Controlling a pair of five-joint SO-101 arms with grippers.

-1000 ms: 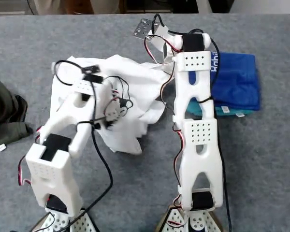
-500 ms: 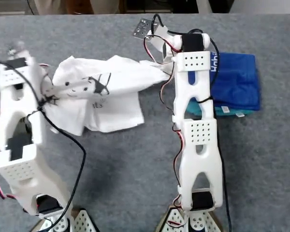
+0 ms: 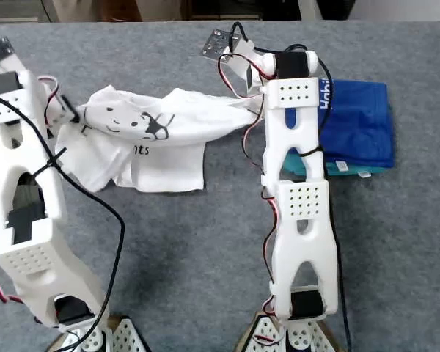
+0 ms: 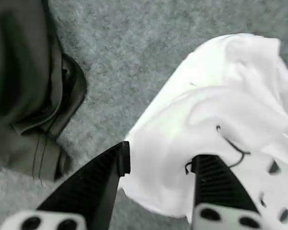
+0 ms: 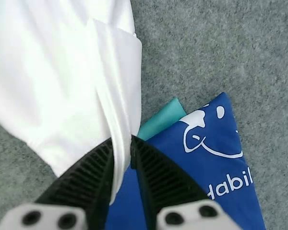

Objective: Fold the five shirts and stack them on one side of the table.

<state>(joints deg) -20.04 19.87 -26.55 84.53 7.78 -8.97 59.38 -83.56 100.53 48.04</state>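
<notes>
- This looks like a robotics lab or a maker's bench. Two white arms, the left arm (image 3: 29, 249) and the right arm (image 3: 301, 213), stand side by side at the near edge.
- Bare wires (image 3: 122, 233) loop loose over their perforated plastic shells.
- A grey felt-like cover (image 3: 205, 264) spreads across the table.
- Practice garments lie on it: a white shirt (image 3: 169, 158) and a blue shirt (image 3: 363, 125).

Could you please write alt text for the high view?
A white printed shirt is held by the right gripper, with the left gripper open at its other end, over a grey carpeted table. A folded blue shirt lies on a teal shirt beside the white right arm.
</notes>
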